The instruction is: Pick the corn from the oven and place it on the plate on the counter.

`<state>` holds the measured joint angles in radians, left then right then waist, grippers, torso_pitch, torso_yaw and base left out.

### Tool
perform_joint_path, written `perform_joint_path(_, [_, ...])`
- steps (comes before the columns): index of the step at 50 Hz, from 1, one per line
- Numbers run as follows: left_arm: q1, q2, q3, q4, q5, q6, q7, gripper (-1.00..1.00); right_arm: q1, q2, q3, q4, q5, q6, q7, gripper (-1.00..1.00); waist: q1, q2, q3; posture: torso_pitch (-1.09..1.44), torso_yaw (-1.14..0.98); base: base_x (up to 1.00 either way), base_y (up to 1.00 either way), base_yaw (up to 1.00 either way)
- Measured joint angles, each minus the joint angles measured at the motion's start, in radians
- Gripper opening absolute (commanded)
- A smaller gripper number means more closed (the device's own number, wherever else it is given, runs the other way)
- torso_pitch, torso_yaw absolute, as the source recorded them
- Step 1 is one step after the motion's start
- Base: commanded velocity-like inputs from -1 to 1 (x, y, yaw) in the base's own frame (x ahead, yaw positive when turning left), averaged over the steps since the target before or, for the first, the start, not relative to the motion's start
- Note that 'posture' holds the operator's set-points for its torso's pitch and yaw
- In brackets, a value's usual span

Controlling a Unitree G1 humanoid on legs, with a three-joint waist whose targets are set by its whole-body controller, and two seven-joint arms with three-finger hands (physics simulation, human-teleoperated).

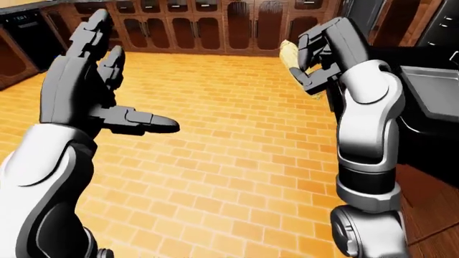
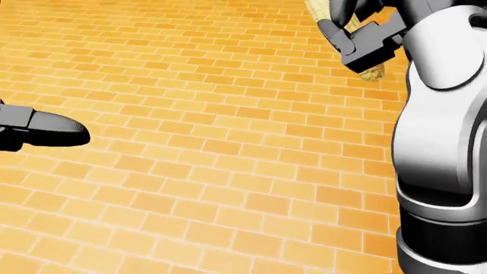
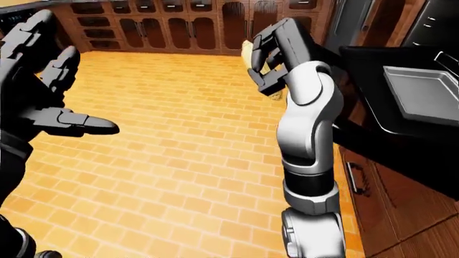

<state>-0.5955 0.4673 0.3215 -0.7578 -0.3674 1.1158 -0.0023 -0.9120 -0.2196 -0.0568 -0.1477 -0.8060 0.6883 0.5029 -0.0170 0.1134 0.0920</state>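
- The right hand [image 1: 319, 51] is raised on its upright white forearm [image 1: 367, 134], and its dark fingers [image 3: 276, 48] are clenched round the corn [image 1: 290, 55].
- The corn is a pale yellow cob; only part of it shows, sticking out past the fingers toward the left of the left-eye view, while the rest is hidden inside the grasp.
- In the head view the same cob [image 2: 320, 12] peeks out above the fingers at the top edge, and a second bit of it shows just below the hand.
- The left hand [image 1: 86, 91] is held up with its fingers spread and nothing between them, so it is released; its thumb [image 1: 143, 121] points toward the right hand.
- The two hands are well apart, with bare orange brick floor [image 1: 215, 161] showing between and beneath them.
- To the right of the right hand, in the right-eye view, stands the black oven [image 3: 402, 107], and a grey tray [image 3: 423, 97] sits in it, lower than the hand.
- The corn is clear of the oven, held over the floor beside it.
- Beyond both hands, along the top of the eye views, runs a row of dark wooden cabinets [image 1: 215, 27].
- Below the oven, under the right elbow in the right-eye view, a brown drawer front with a dark handle [image 3: 353, 177] shows.
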Motion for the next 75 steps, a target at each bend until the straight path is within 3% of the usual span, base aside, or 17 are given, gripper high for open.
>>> perform_joint_path(20, [0.009,-0.040,0.005,-0.012,0.101,0.001,-0.055,1.00,0.041,0.023,0.031,0.009,0.049,-0.021,-0.058,-1.00,0.062,-0.148,-0.068,0.00,0.00,0.81,0.00,0.00])
perform_joint_path(23, [0.019,-0.057,-0.022,-0.024,0.097,0.016,-0.064,1.00,0.068,0.015,0.015,0.010,0.045,-0.024,-0.063,-1.00,0.035,-0.145,-0.026,0.00,0.00,1.00,0.00,0.00])
perform_joint_path(25, [0.017,-0.053,-0.028,-0.022,0.089,0.034,-0.075,1.00,0.074,0.014,0.006,0.030,0.044,-0.016,-0.064,-1.00,0.027,-0.158,-0.039,0.00,0.00,1.00,0.00,0.00])
perform_joint_path(32, [0.001,-0.050,-0.015,-0.039,0.108,0.016,-0.076,1.00,0.054,0.007,0.005,-0.014,0.043,-0.031,-0.072,-1.00,0.015,-0.124,-0.072,0.00,0.00,1.00,0.00,0.00])
perform_joint_path(34, [-0.007,-0.050,-0.015,-0.042,0.109,0.023,-0.078,1.00,0.051,0.007,0.004,-0.010,0.043,-0.038,-0.078,-1.00,0.027,-0.086,-0.081,0.00,0.00,1.00,0.00,0.00])
perform_joint_path(37, [0.008,-0.054,-0.008,-0.037,0.112,0.050,-0.078,1.00,0.080,0.023,0.024,0.010,0.050,-0.035,-0.073,-1.00,0.048,-0.074,-0.009,0.00,0.00,1.00,0.00,0.00])
perform_joint_path(41, [-0.009,-0.048,-0.007,-0.029,0.116,0.075,-0.078,1.00,0.078,0.024,0.033,0.033,0.060,-0.012,-0.049,-1.00,0.050,-0.051,-0.038,0.00,0.00,1.00,0.00,0.00])
perform_joint_path(46, [-0.010,-0.047,0.002,-0.048,0.120,0.041,-0.080,1.00,0.036,0.020,0.018,-0.013,0.050,-0.031,-0.072,-1.00,0.068,-0.057,-0.068,0.00,0.00,1.00,0.00,0.00])
perform_joint_path(48, [-0.012,-0.045,0.007,-0.047,0.122,0.041,-0.079,1.00,0.032,0.023,0.024,-0.023,0.048,-0.037,-0.076,-1.00,0.069,-0.079,-0.082,0.00,0.00,1.00,0.14,0.00])
perform_joint_path(49, [-0.018,-0.044,0.007,-0.045,0.122,0.042,-0.079,1.00,0.032,0.024,0.025,-0.023,0.048,-0.040,-0.078,-1.00,0.058,-0.113,-0.079,0.00,0.00,1.00,0.16,0.00])
perform_joint_path(51, [-0.003,-0.062,-0.006,-0.048,0.120,0.045,-0.079,1.00,0.054,0.024,0.024,-0.007,0.049,-0.040,-0.078,-1.00,0.047,-0.129,-0.018,0.00,0.00,1.00,0.17,0.00])
perform_joint_path(52, [0.004,-0.065,-0.018,-0.041,0.114,0.055,-0.083,1.00,0.071,0.024,0.021,0.006,0.049,-0.031,-0.073,-1.00,0.040,-0.140,-0.007,0.00,0.00,1.00,0.16,0.00])
perform_joint_path(56, [0.004,-0.060,-0.017,-0.025,0.109,0.070,-0.087,1.00,0.074,0.020,0.013,0.039,0.059,-0.008,-0.064,-1.00,0.021,-0.155,-0.039,0.00,0.00,1.00,0.19,0.00])
perform_joint_path(61, [-0.017,-0.054,-0.010,-0.058,0.116,0.043,-0.081,1.00,0.046,0.005,-0.002,-0.024,0.064,-0.029,-0.079,-1.00,0.016,-0.132,-0.082,0.00,0.00,1.00,0.29,0.00])
perform_joint_path(64, [-0.021,-0.054,-0.015,-0.056,0.117,0.034,-0.081,1.00,0.038,0.003,-0.005,-0.019,0.067,-0.044,-0.092,-1.00,0.033,-0.045,-0.068,0.00,0.00,0.89,0.10,0.00])
perform_joint_path(66, [-0.002,-0.061,-0.015,-0.039,0.120,0.055,-0.079,1.00,0.067,0.020,0.016,0.008,0.076,-0.038,-0.088,-1.00,0.033,-0.038,-0.019,0.00,0.00,0.89,0.00,0.00])
perform_joint_path(75, [-0.016,-0.055,-0.010,-0.045,0.130,0.039,-0.083,1.00,0.042,0.004,0.002,-0.024,0.093,-0.025,-0.084,-1.00,-0.005,-0.032,-0.066,0.00,0.00,0.78,-0.26,0.00])
